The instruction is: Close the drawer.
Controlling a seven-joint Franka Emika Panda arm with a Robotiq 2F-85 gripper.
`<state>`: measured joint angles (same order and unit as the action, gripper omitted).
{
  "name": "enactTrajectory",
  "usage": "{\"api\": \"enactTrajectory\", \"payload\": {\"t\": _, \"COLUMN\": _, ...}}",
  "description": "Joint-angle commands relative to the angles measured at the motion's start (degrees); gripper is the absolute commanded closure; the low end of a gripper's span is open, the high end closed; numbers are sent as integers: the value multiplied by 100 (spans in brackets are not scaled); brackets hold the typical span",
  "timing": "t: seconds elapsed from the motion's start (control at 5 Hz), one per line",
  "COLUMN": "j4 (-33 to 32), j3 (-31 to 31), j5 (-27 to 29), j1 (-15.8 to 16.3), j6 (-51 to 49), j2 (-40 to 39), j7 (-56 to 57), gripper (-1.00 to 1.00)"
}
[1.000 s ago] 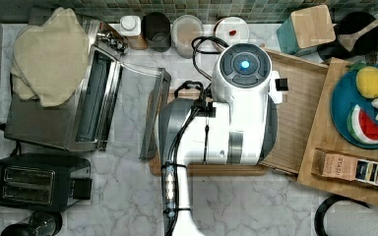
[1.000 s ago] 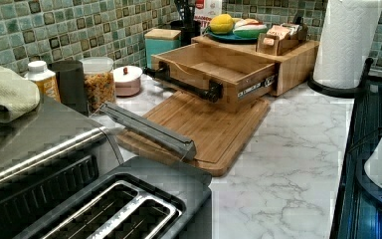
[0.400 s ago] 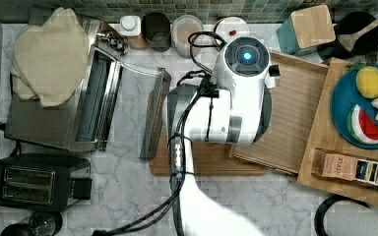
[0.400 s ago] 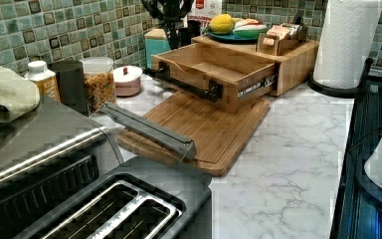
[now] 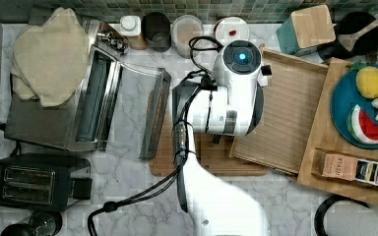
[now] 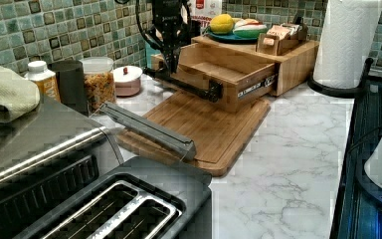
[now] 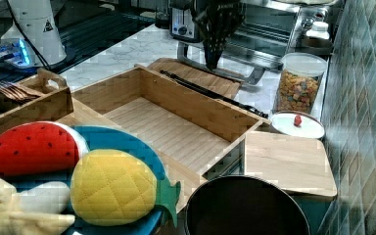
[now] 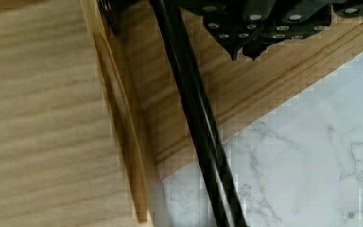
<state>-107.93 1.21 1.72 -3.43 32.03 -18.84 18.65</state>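
1. Step in hand, by my reading: approach. The gripper hangs just outside the drawer's front, at the black handle bar; contact can't be confirmed from the left view.

2. The wrist view puts the fingertips close together, nothing between them, on the far side of the bar from the drawer wall. Looks closed and empty-handed.

3. The drawer stands pulled well out of the wooden box, open and with nothing inside. In the top view it lies at 3 o'clock from the arm's wrist, with its front edge under the wrist.

4. Its front overhangs the cutting board, which lies flat on the marble counter.

5. Look of it: light-brown wood, finely lined bottom, thin raised rim, and a dark slide rail along the side facing the left view's camera.

6. Next move, as I judge it: set the fingers against the front or bar, then push straight toward the box, toward 3 o'clock in the top view.

7. Risk: an off-centre push could skew the drawer on its rails, and a steep angle could let the tips slip off the bar.
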Motion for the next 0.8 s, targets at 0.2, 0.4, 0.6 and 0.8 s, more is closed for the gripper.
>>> {"api": "enactTrajectory", "payload": {"t": 0.2, "j4": 217, "j3": -7, "j5": 375, "j1": -225, "j6": 640, "j2": -259, "j7": 589, "gripper": 100}}
{"api": "enactTrajectory", "payload": {"t": 0.4, "j4": 297, "j3": -35, "j5": 412, "j1": -290, "j6": 455, "j2": -382, "j7": 636, "gripper": 100}}
{"api": "enactTrajectory", "payload": {"t": 0.6, "j4": 340, "j3": 101, "j5": 55, "j1": -137, "j6": 287, "j2": -363, "j7": 288, "gripper": 100}}
{"api": "enactTrajectory", "payload": {"t": 0.8, "j4": -231, "j3": 249, "j5": -372, "j1": -51, "j6": 922, "j2": -55, "j7": 269, "gripper": 100}}
